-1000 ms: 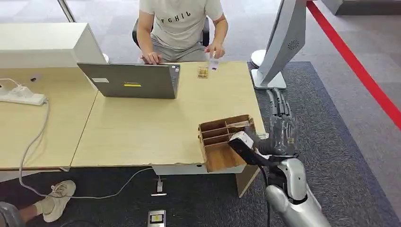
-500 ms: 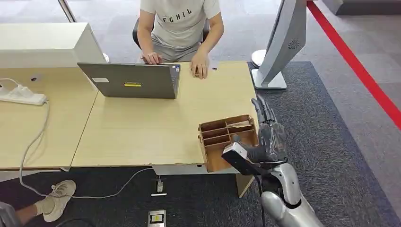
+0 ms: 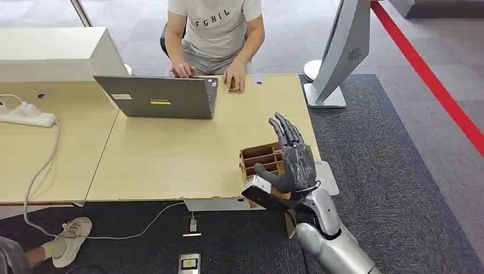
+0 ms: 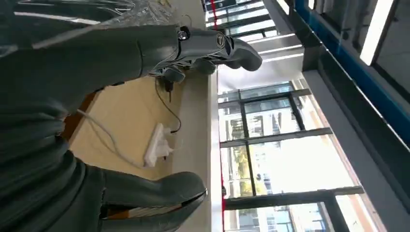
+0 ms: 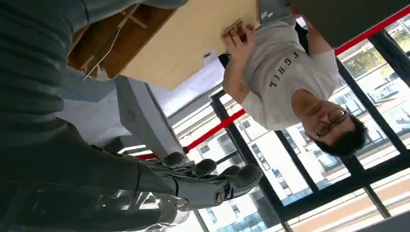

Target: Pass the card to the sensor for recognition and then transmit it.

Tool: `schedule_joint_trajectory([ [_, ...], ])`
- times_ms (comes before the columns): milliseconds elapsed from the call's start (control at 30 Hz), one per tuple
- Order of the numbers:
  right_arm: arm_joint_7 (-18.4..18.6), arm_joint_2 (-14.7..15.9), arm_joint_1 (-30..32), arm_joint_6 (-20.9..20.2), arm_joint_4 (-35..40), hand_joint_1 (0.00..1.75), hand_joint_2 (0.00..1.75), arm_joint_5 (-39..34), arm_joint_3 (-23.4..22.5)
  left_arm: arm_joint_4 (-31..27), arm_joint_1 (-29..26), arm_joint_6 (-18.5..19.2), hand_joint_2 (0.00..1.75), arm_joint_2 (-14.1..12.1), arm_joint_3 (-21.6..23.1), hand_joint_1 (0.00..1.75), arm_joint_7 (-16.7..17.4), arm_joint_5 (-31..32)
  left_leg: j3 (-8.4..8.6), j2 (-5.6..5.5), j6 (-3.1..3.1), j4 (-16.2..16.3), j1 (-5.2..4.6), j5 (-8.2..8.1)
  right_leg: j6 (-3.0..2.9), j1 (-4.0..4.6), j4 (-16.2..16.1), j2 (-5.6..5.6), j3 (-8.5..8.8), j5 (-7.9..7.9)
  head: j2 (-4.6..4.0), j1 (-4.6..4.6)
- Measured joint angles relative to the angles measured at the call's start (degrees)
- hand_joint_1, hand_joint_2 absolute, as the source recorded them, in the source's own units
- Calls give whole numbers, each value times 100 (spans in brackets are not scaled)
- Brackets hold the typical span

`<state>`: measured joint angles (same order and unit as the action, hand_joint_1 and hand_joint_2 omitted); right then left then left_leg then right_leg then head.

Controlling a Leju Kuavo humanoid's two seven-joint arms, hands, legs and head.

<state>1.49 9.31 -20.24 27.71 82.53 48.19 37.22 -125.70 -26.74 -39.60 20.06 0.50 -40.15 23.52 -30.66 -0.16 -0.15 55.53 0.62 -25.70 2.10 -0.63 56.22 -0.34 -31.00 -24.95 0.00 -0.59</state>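
A small white card lies flat at the table's far edge, in front of a seated person. That person's hand rests on a small brown sensor block beside the laptop. My right hand is raised over the wooden divider box at the near right corner, fingers spread and holding nothing. The right wrist view shows its fingers extended, with the card and the block far off. My left hand also has its fingers spread and holds nothing.
A grey laptop stands open at the table's back middle. A white power strip with a trailing cable lies at the left. A tall white stand rises off the table's right corner. A person's shoe is on the carpet below.
My right hand has swung left from beside the table to over the wooden box. The person has laid the card down and slid the brown block a little toward the laptop.
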Motion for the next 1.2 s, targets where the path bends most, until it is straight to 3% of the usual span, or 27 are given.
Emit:
schedule_joint_trajectory([
  [333,113,-116,-110,-277,-514,0,175,66,162,-437,15,0,175,-39,302,0,0,127,0,0,0,1,-1,0,0,0,-2,0,-1,0,0,0],
  [667,433,66,-77,-260,-879,0,175,9,181,-634,20,0,175,-96,437,0,0,57,1,0,0,2,-1,0,0,-1,-3,0,-4,0,0,2],
  [800,573,223,40,-168,-901,0,175,9,144,-674,31,0,175,-129,439,0,0,-105,1,0,0,2,-1,-1,0,-1,-3,0,-4,0,0,2],
  [1000,787,374,111,303,-905,0,175,105,-11,-737,83,0,175,-177,442,0,0,-39,1,0,1,2,-1,-1,0,-1,-3,1,-3,0,0,0],
  [1200,743,461,21,562,-982,0,175,48,-247,-816,104,0,175,-177,450,0,0,103,2,0,1,2,-2,0,0,-2,-3,1,-2,1,0,0],
])
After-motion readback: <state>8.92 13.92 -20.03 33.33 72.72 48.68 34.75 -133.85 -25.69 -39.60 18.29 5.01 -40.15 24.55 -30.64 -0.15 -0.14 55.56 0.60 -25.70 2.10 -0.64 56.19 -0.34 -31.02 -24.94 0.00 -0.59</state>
